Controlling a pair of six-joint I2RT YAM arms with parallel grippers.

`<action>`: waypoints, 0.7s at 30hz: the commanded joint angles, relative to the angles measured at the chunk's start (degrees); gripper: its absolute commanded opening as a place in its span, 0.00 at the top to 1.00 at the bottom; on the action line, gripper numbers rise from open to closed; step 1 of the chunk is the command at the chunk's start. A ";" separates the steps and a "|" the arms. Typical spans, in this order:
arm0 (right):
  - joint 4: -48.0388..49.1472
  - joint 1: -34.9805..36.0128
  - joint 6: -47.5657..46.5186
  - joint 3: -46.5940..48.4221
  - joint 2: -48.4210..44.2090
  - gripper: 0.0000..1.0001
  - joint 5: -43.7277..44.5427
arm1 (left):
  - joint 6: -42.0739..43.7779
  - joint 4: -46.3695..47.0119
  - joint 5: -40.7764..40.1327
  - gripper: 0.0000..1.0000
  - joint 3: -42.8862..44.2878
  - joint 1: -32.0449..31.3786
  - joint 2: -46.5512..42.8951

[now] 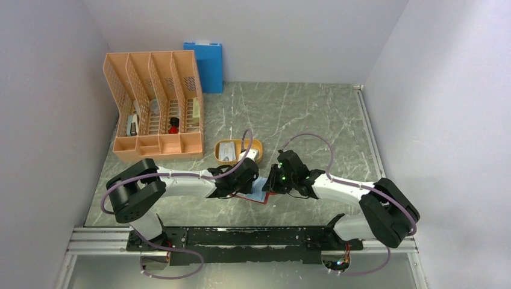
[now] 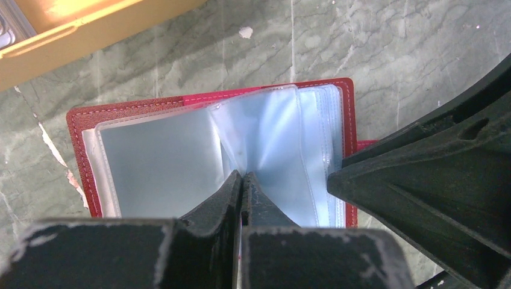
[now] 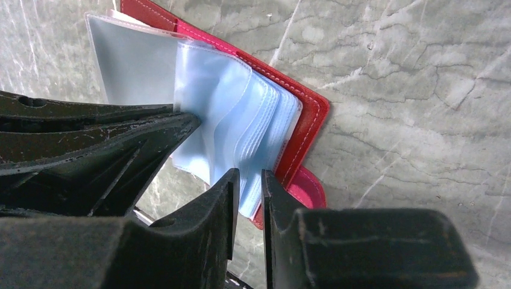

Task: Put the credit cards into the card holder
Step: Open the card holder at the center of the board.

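The dark red card holder (image 1: 258, 195) lies open on the table between my grippers, its pale blue-grey clear pockets facing up (image 2: 156, 162). My left gripper (image 2: 242, 176) is shut, pinching one upright pocket sheet near the holder's middle. My right gripper (image 3: 250, 177) has its jaws narrowly apart and closed on the edge of the fanned pocket stack (image 3: 259, 126), beside the small red tab (image 3: 310, 189). A pale credit card (image 1: 228, 151) lies in the orange oval tray (image 1: 256, 146) just behind the holder. No card shows in either gripper.
An orange slotted file organiser (image 1: 156, 108) stands at the back left, with a blue folder (image 1: 203, 65) against the back wall. The tray's corner (image 2: 90, 27) is close behind the holder. White walls close in both sides. A metal rail (image 1: 241, 236) runs along the near edge.
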 commanded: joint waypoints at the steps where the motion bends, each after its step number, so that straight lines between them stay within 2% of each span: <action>1: 0.71 -0.13 -0.49 -0.09 0.41 0.75 -0.37 | 0.24 -2.67 0.86 0.95 -1.49 0.46 -0.08; 13: 1.31 0.18 -2.01 3.26 3.53 0.65 -1.80 | 0.41 -2.29 1.90 0.95 -1.18 0.57 -1.67; 21: -2.42 0.23 -1.83 2.30 -1.91 0.64 2.53 | 0.23 -2.22 2.11 0.95 -1.15 0.51 -1.12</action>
